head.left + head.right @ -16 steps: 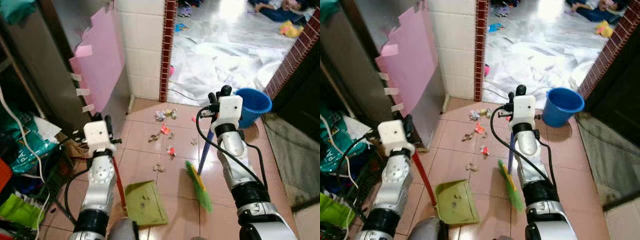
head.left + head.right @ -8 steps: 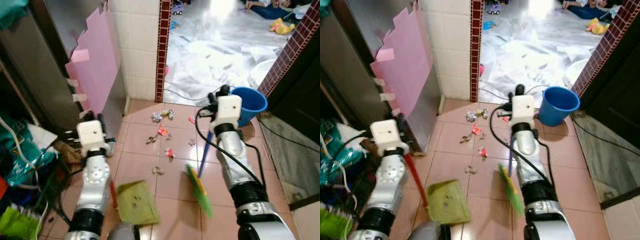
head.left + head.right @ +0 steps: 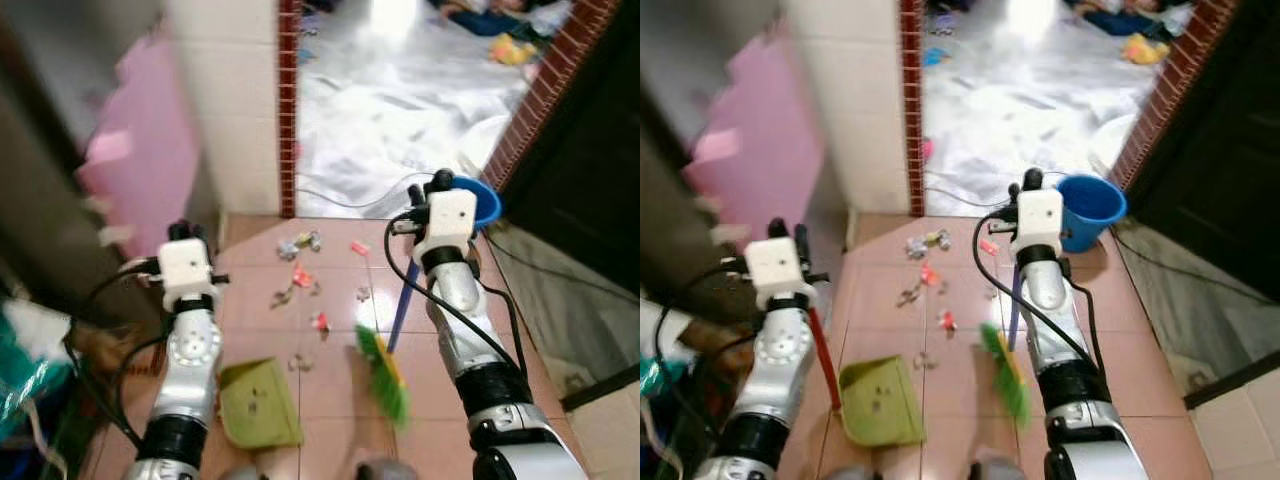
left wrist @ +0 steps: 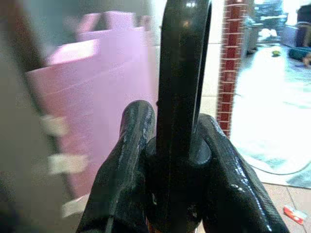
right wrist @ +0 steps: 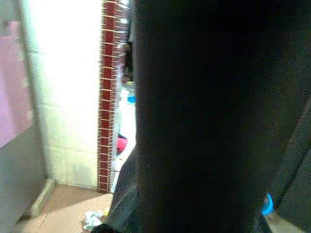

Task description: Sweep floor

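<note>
We hold a tool in each hand. Our left hand [image 4: 170, 160] is clamped around the black loop at the top of the dustpan's handle, both fingers [image 4: 124, 165] pressed against it, and the red shaft runs down to the green dustpan [image 3: 258, 402] lying flat on the floor tiles [image 3: 330, 380] just ahead of our left side. Our right hand [image 3: 430, 190] is up at the top of the broom's blue handle [image 3: 398, 310]; we judge it is gripping that handle, though the wrist camera is too dark to show the fingers clearly. The handle slants down and towards our left to the green broom head [image 3: 381, 372], which sits just right of the dustpan.

The relation that matters: the scattered litter [image 3: 300, 275] lies ahead of both tools, towards the doorway, with the nearest scraps close to the pan's edge. So the right arm has to reach the bristles out beyond the scraps and draw them back towards the pan. A blue bucket [image 3: 1090, 212] stands close beside the right arm and could be knocked.
</note>
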{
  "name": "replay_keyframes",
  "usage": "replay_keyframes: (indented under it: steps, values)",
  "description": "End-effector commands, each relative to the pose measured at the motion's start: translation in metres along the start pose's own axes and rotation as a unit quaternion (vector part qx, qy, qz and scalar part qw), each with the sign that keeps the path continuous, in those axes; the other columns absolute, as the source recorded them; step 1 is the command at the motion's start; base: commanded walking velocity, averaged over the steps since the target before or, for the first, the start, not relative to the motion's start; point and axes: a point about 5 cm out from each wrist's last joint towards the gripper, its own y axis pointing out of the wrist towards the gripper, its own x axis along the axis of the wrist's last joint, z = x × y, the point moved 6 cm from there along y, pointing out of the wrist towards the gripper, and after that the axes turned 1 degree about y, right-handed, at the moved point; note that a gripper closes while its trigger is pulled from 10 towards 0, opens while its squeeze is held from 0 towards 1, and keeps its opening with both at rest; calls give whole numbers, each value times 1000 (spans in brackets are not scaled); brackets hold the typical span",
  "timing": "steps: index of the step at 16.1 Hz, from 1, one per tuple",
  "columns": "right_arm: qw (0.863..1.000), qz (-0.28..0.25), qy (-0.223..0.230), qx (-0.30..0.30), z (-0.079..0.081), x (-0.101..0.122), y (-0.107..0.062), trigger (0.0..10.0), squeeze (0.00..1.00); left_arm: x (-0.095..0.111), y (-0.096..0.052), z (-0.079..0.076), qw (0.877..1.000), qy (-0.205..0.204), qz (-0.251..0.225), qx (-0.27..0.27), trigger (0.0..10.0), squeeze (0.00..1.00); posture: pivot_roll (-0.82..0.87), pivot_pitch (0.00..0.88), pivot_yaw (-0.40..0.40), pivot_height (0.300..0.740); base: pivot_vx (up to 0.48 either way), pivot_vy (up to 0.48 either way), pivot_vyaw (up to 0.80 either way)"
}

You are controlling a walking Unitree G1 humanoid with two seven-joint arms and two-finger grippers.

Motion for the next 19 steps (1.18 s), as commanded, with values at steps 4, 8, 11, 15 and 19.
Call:
replay_keyframes:
  steps: [4, 8, 11, 15, 19]
  values:
    - [1000, -21, -17, -9, -10, 11, 3, 10000, 0, 15, 5, -13, 999, 8, -30, -17, 10000, 0, 38, 0, 4, 740, 480, 0, 0]
    - [1000, -19, -16, -7, -9, 10, 2, 10000, 0, 14, 4, -12, 999, 22, -33, -7, 10000, 0, 37, 0, 5, 740, 469, 0, 0]
    - [1000, -18, -15, -5, -7, 9, 3, 10000, 0, 10, 5, -10, 1000, 15, -22, 13, 10000, 0, 38, 0, 5, 740, 0, 0, 0]
    - [1000, -20, -14, -3, -7, 11, 6, 10000, 0, 2, 6, -23, 1000, -15, -8, 1, 10000, 0, 34, 0, -1, 740, 0, 0, 0]
    - [1000, -6, 11, -18, -11, 6, 7, 10000, 0, -7, 1, -39, 999, -21, 2, -30, 10000, 0, 31, 0, 3, 740, 0, 0, 0]
